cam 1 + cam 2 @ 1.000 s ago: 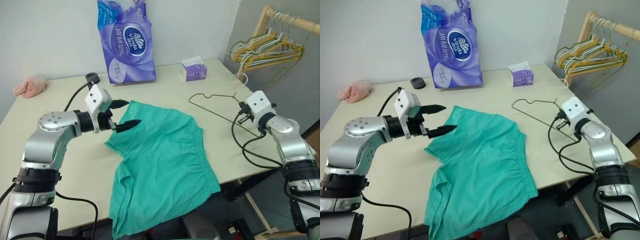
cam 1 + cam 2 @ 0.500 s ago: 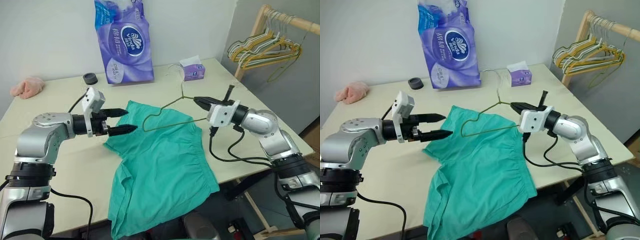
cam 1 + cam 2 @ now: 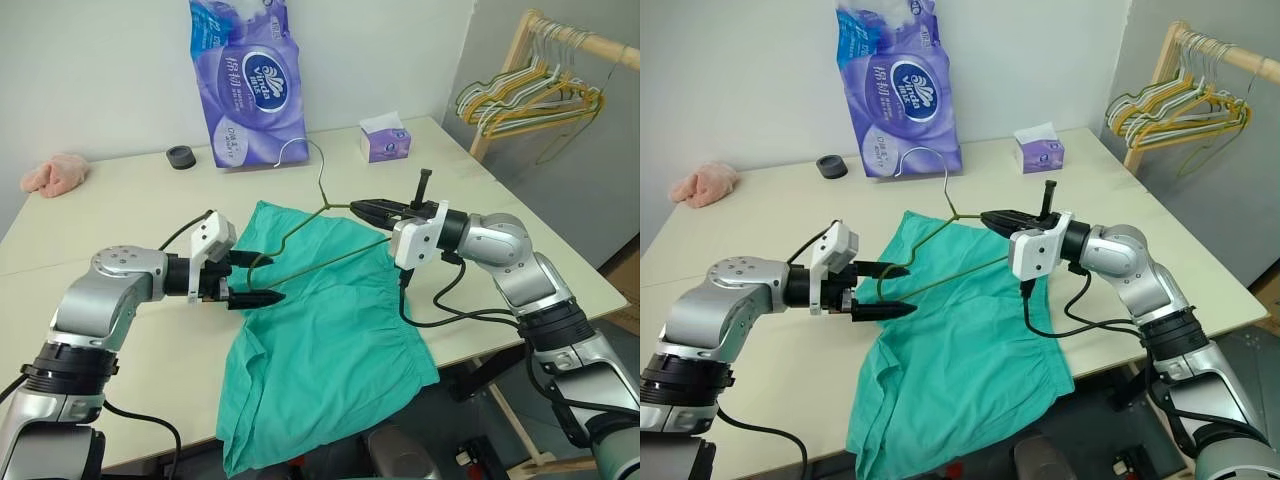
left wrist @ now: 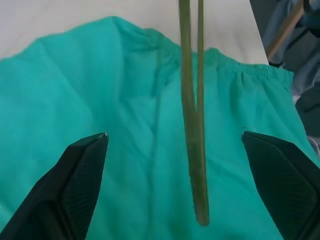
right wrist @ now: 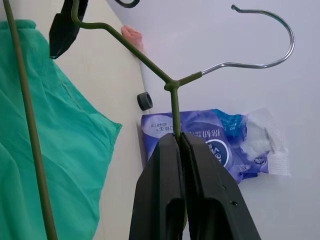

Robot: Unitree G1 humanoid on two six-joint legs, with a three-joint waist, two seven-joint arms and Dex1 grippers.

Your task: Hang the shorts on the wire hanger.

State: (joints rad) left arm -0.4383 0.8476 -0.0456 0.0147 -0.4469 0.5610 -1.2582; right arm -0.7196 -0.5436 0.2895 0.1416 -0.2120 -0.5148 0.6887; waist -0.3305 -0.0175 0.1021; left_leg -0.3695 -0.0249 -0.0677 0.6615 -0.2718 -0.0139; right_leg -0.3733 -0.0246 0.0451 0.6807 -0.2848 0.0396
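Note:
The teal shorts (image 3: 320, 330) lie flat on the table, their lower part hanging over the front edge. My right gripper (image 3: 357, 207) hovers above their upper edge, shut on the wire hanger (image 3: 300, 225) just below its neck (image 5: 173, 112). The hook (image 3: 300, 148) points up and away. The hanger's long body slants down to the left over the shorts. My left gripper (image 3: 910, 289) is open at the shorts' left edge. In the left wrist view the hanger's end corner (image 4: 194, 150) hangs between the spread fingers (image 4: 80, 175), touching neither.
A purple tissue pack (image 3: 245, 85) stands at the back, with a black cap (image 3: 181, 156) and a small tissue box (image 3: 385, 140) nearby. A pink cloth (image 3: 55, 172) lies far left. A wooden rack (image 3: 575, 40) with bunched hangers (image 3: 530, 95) stands at the right.
My right gripper has lifted the hanger off the table's right side and swung it left over the shorts. My left gripper sank and drew back, and the hanger's end now sits between its fingers.

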